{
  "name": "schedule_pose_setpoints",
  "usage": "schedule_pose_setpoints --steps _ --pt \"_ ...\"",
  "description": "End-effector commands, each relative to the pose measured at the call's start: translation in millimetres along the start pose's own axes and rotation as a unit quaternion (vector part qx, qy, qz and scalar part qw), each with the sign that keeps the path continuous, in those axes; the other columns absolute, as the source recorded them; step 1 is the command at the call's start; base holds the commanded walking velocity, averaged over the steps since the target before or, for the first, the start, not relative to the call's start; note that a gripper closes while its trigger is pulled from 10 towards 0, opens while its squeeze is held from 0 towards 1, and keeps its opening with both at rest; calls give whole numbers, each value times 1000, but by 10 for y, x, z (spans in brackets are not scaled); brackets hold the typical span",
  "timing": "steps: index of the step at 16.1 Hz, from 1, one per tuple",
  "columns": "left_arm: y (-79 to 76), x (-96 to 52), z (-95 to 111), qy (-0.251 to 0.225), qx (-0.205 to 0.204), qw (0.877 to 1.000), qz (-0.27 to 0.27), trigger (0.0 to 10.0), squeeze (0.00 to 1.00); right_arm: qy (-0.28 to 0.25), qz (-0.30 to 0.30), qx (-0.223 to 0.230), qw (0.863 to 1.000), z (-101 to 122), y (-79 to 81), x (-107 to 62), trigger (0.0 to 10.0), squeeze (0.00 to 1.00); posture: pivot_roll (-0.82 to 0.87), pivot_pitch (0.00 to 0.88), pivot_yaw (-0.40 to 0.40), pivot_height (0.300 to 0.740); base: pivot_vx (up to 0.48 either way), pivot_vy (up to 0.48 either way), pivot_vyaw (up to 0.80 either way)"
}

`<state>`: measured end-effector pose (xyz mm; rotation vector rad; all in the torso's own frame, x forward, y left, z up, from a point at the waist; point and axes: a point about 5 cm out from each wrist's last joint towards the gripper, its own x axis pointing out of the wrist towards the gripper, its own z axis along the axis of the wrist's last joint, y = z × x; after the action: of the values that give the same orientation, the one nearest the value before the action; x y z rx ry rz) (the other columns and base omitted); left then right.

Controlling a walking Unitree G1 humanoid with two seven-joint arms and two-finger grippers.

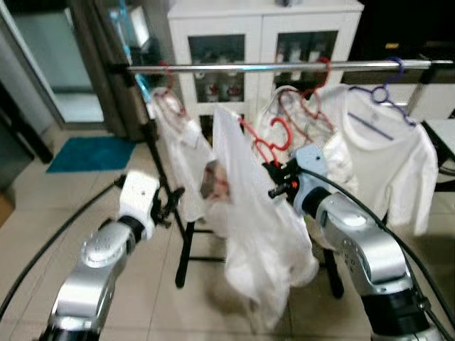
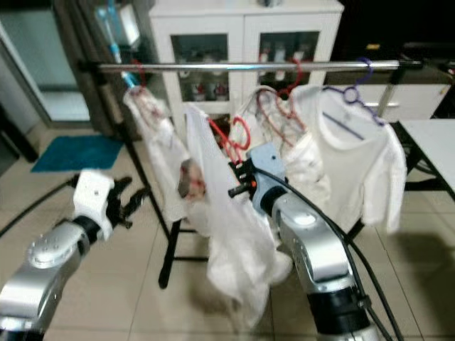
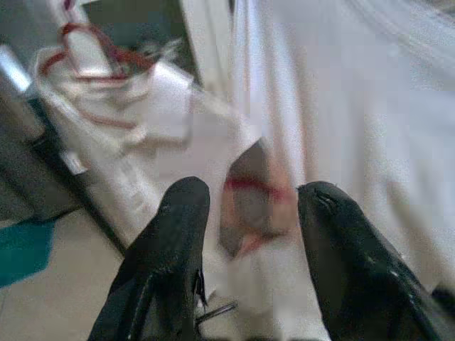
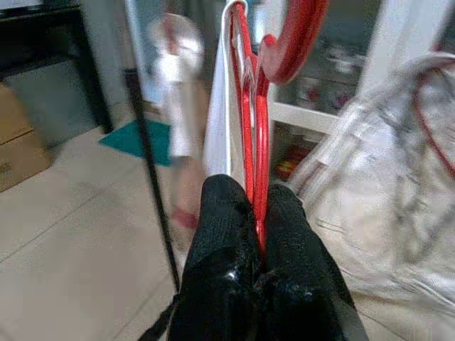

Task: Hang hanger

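**Red hanger in hand, rail above**

While the clothes rail stands ahead with its row of white garments, you work below it, so take every position from that bar. Under it hang a white shirt on a purple hanger toward the right end, and bunched white clothes on red hangers near the middle and left. Beneath the middle of the rail, your right gripper is clamped tight on the wire of the red hanger, whose hook sits below the bar, not yet over it. A white shirt drapes from that hanger toward the floor. Lower and left of the rail, your left gripper is spread open, holding nothing, facing the hanging cloth.

To finish well, I judge you should lift the hook above the bar, aim for a gap between neighbouring hangers, then lower until it seats before letting go.
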<state>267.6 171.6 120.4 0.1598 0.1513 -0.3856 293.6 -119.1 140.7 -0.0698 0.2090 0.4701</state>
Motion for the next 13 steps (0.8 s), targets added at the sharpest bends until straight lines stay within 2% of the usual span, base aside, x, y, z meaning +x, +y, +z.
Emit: schedule_pose_setpoints --steps 1,5,8,11,13 --pt "8 25 85 -10 4 1000 -4 10000 0 -12 -20 10 1000 65 -26 10 10000 0 -32 4 89 740 360 0 0" --pt "28 32 119 -9 20 1000 -19 10000 0 -11 -33 11 999 47 20 41 10000 0 -34 0 88 740 363 0 0" --pt "9 53 136 -4 35 998 -43 10000 0 -26 -77 -11 997 190 -69 110 10000 0 -25 0 99 740 364 0 0" --pt "19 -4 127 0 47 997 -59 10000 0 -49 -87 -21 995 342 -86 189 10000 0 -24 0 81 740 361 0 0" --pt "40 -5 132 0 48 997 -58 10000 0 -50 -87 -21 995 365 -79 229 10000 0 -25 0 75 740 334 0 0"
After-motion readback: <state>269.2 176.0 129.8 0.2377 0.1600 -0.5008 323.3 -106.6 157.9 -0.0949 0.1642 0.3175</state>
